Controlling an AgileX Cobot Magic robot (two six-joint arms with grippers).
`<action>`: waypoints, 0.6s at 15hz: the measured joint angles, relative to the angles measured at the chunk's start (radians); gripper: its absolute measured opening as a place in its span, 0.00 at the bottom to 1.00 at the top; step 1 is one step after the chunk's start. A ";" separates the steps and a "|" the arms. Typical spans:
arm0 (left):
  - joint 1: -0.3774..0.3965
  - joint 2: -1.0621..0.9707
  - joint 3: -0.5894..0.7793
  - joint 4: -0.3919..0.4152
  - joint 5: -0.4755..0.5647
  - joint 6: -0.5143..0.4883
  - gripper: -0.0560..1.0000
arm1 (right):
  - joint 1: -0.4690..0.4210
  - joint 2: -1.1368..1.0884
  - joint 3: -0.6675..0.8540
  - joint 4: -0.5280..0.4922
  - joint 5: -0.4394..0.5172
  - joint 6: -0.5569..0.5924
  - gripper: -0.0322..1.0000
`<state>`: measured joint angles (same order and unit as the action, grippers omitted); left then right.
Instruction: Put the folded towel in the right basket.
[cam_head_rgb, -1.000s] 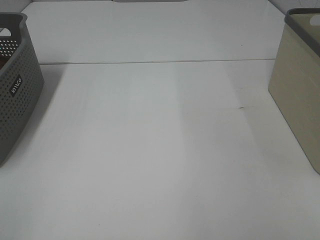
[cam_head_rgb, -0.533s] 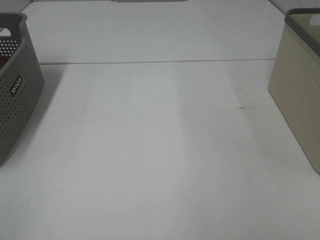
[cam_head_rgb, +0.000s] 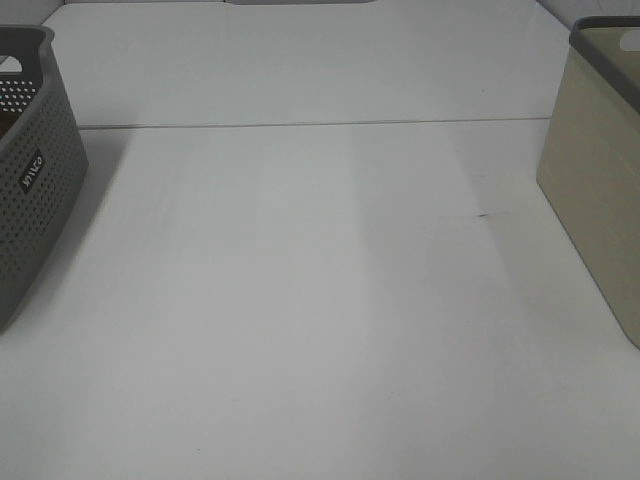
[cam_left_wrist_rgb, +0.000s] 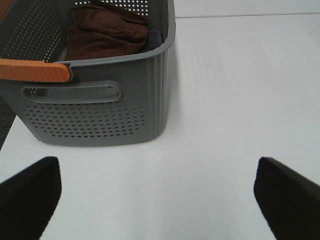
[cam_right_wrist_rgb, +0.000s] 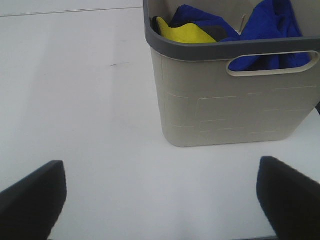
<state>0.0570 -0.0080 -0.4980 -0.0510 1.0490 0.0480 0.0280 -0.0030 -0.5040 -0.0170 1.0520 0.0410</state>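
The right basket (cam_head_rgb: 600, 180) is beige with a grey rim, at the table's right edge. In the right wrist view it (cam_right_wrist_rgb: 235, 95) holds blue cloth (cam_right_wrist_rgb: 270, 25) and a yellow cloth (cam_right_wrist_rgb: 182, 32). The left basket (cam_head_rgb: 30, 170) is grey and perforated; in the left wrist view it (cam_left_wrist_rgb: 95, 100) holds a brown towel (cam_left_wrist_rgb: 107, 32). My left gripper (cam_left_wrist_rgb: 160, 200) is open and empty, in front of the grey basket. My right gripper (cam_right_wrist_rgb: 160, 200) is open and empty, in front of the beige basket. Neither gripper shows in the exterior view.
The white table (cam_head_rgb: 320, 300) runs between the two baskets, with a seam (cam_head_rgb: 300, 124) across its back. An orange handle (cam_left_wrist_rgb: 32, 70) sits on the grey basket's rim. A small dark mark (cam_head_rgb: 483, 214) lies on the table.
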 joint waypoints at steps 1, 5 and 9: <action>0.000 0.000 0.000 0.000 0.000 0.000 0.97 | 0.000 0.000 0.000 0.000 0.000 0.000 0.98; 0.000 0.000 0.000 0.000 0.000 0.000 0.97 | 0.000 0.000 0.000 0.000 0.000 0.000 0.98; 0.000 0.000 0.000 0.000 0.000 0.000 0.97 | 0.000 0.000 0.000 0.000 0.000 0.000 0.98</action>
